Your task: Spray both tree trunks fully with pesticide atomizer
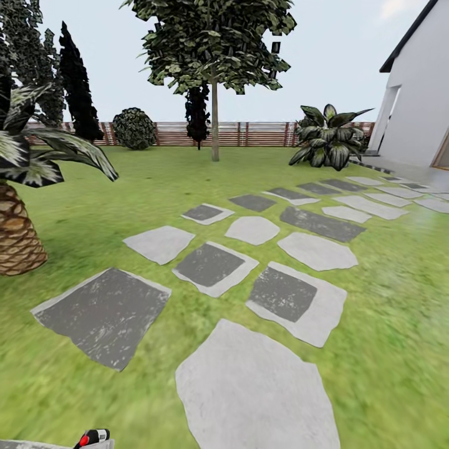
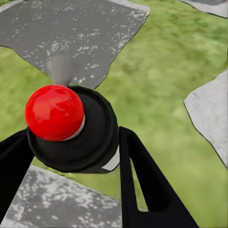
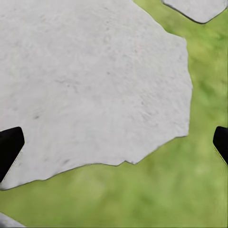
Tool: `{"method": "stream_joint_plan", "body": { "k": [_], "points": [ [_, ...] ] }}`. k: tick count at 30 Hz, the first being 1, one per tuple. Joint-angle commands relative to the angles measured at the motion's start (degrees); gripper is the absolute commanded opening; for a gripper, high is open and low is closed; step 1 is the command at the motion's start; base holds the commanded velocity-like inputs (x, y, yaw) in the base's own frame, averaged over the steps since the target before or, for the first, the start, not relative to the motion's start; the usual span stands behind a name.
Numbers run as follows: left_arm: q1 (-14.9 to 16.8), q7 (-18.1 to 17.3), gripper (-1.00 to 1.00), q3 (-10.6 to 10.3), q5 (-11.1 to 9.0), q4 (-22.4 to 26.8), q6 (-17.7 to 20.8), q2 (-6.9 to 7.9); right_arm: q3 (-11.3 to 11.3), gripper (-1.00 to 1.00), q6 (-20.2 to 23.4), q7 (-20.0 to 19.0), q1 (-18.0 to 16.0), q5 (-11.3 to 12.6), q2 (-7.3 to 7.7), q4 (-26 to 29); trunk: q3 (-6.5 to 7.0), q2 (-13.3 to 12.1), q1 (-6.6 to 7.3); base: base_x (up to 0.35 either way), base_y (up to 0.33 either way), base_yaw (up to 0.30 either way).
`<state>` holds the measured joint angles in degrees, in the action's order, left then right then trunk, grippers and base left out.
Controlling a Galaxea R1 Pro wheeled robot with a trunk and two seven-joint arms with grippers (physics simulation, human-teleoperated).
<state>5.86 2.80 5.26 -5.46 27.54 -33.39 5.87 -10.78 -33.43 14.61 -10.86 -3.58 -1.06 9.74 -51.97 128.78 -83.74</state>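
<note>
The pesticide atomizer (image 2: 71, 128), a dark bottle with a red top and a sliver of white label, sits between the black fingers of my left gripper (image 2: 71, 137), which is shut on it above grass and a dark paving stone. Its red top (image 1: 93, 436) peeks in at the head view's bottom edge. My right gripper (image 3: 116, 142) is open, with nothing between its fingers, over a pale stone slab (image 3: 90, 80). One tree with a bare grey-tan trunk (image 1: 214, 125) and a ragged green crown stands far ahead on the lawn, before the fence (image 1: 262, 133).
A path of grey paving stones (image 1: 255, 386) runs ahead and to the right toward a white house (image 1: 418, 93). A short palm (image 1: 19, 231) stands close on the left. Black cypresses (image 1: 78, 87), a round bush (image 1: 133, 128) and a broad-leaved plant (image 1: 327, 140) line the back.
</note>
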Motion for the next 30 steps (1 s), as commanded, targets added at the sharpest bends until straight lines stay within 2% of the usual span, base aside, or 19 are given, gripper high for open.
{"method": "stream_joint_plan", "body": {
  "k": [1,12,30],
  "points": [
    [0.03,-0.03,-1.00,-0.17,-0.53,-0.03,-0.18,0.02,-0.29,1.00,-0.02,0.60,-0.04,-0.38,0.00,-0.06,-0.05,0.02,-0.02,0.341,0.000,0.000],
    [0.02,-0.02,-1.00,-0.16,-0.52,-0.03,-0.18,0.02,-0.20,1.00,0.03,0.59,-0.04,-0.46,0.09,-4.43,-0.05,0.02,-0.02,0.341,0.000,0.000],
    [0.02,0.00,-1.00,-0.16,-0.60,0.04,-0.21,0.02,-0.20,1.00,0.04,0.59,-0.04,-0.46,0.09,-4.64,-0.05,0.02,-0.02,0.341,0.000,0.000]
  ]
}}
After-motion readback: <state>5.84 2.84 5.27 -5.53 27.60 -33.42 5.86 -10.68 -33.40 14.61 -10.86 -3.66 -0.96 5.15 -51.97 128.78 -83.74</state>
